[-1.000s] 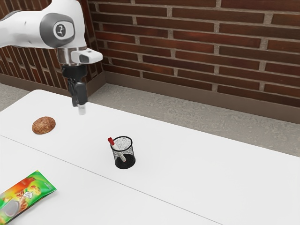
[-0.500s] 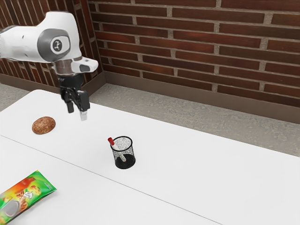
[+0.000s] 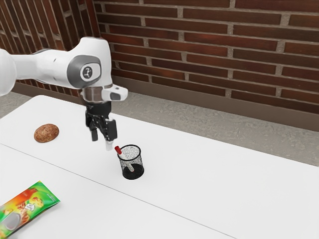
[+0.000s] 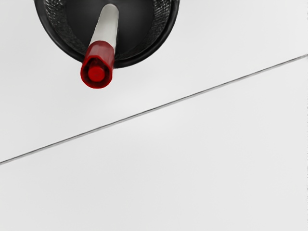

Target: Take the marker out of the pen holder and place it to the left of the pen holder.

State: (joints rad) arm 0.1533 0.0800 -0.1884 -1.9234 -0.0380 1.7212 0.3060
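At the exterior view's left, a green-and-orange glossy food packet [image 3: 31,204] is cut off by the edge, near a rough brown oval lump [image 3: 46,133]. Rightward, the black two-finger gripper [image 3: 102,141] is open and empty, above the white table [image 3: 199,184]. Just beside it, the white marker with a red end [image 3: 118,150] leans inside the black mesh pen holder [image 3: 140,158], its lower part blurred by mesh. The wrist view crops the holder but reveals the red end's ringed face.

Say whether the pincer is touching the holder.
Apart. The exterior view shows it: the pincer hangs toward the exterior view's left of the holder, with white table showing between its nearer fingertip and the rim.
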